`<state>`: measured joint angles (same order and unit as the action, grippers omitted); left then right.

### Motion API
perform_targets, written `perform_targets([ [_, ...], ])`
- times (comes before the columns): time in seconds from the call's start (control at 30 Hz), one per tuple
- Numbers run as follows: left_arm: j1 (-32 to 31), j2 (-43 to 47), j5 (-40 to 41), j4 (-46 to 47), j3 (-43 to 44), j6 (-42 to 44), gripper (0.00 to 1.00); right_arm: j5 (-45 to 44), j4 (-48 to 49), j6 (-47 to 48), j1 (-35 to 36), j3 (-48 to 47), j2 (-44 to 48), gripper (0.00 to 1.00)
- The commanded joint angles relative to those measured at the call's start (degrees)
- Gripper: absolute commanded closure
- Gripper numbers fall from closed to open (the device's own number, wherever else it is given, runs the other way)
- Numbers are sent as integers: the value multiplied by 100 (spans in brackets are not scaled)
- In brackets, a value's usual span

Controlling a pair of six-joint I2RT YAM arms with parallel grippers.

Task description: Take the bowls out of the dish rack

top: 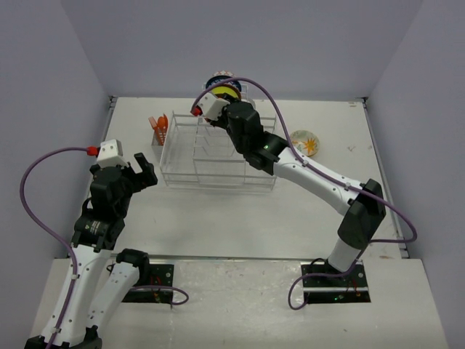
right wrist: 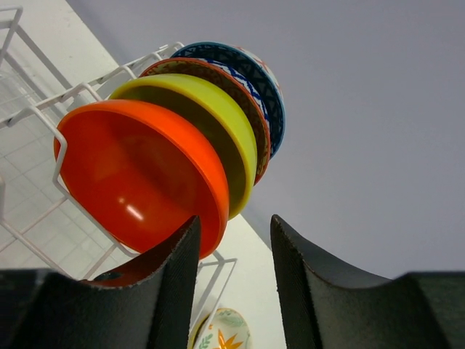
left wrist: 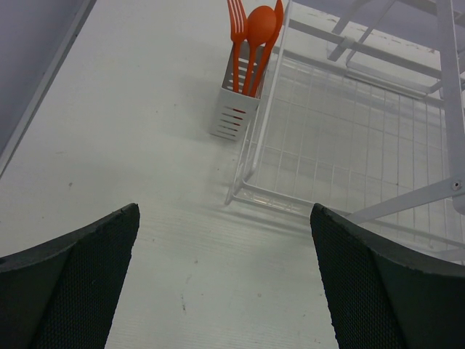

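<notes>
Scene: a white wire dish rack point(top: 185, 156) sits mid-table point(top: 218, 225), and both arms reach in from the 6 o'clock edge.

Bowls in the rack: they stand on edge in the upright slots at the rack's 12 o'clock end. The orange-red bowl point(right wrist: 138, 174) is nearest the right arm. Behind it come the yellow-green bowl point(right wrist: 218, 123), a rust-rimmed bowl point(right wrist: 215, 71) and the dark blue patterned bowl point(right wrist: 270, 98).

Bowl on the table: the cream floral bowl point(top: 304, 142) lies outside the rack at about its 2 o'clock, well apart from the wires.

Right claw point(right wrist: 234, 222): it is partly open and holds nothing. Its jaws straddle the lower rim of the orange-red bowl, one finger on the hollow side and the other clear of the outer wall.

Left claw point(left wrist: 224, 211): it is spread fully wide and empty. It hovers over bare table at the rack's 8 o'clock corner.

Bystanders: the utensil cup point(left wrist: 234, 109) with its orange utensils point(left wrist: 254, 29) hangs on the rack's 9 o'clock side and is not part of the job.

Step in hand: judged to be the pinch on the orange-red bowl's rim.

How to do it well: seat the rim deep between the pads before closing. Close only on this one wall, so that the yellow-green bowl is not caught with it. Lift along the slot wires, not across them, until the bowl clears. Then carry it toward 3 o'clock, setting it beside the cream floral bowl and not on it.

Risk: a shallow pinch on a glossy rim may let the bowl swivel or drag its neighbour.
</notes>
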<state>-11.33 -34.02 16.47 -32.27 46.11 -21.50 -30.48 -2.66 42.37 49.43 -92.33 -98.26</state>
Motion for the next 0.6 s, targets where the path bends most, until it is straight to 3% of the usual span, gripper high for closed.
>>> perform_targets([
  [0.0, 26, 9, -21, 142, 21, 58, 0, 34, 361, 175, -47, 22, -79, 57],
  [0.57, 17, 9, -74, 142, 21, 67, 0, 77, 916, 166, -126, 347, -247, 69],
])
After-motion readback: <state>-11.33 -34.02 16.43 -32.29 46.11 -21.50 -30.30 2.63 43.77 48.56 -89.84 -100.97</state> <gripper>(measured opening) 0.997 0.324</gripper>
